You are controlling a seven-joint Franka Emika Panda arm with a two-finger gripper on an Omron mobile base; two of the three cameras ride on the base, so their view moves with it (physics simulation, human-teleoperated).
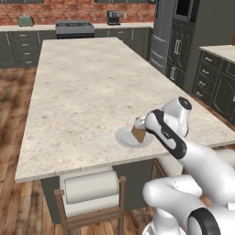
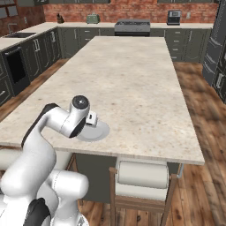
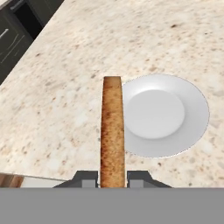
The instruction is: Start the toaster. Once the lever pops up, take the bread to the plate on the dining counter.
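The arm (image 2: 53,123) hides part of the plate (image 2: 98,132). The far toaster (image 1: 25,20) looks too small to tell its levers.

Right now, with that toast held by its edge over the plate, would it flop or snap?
Probably neither. The bread stands straight out from the pincer with no sag, so it seems stiff. It looks thin and small, so likely light. Released edge-on above the plate, it would probably tip flat.

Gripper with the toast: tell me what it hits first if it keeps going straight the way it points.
The gripper points down at the dining counter. The bread it holds edge-on would likely touch first, about at the plate's near rim or the stone just beside it; depth is unclear.
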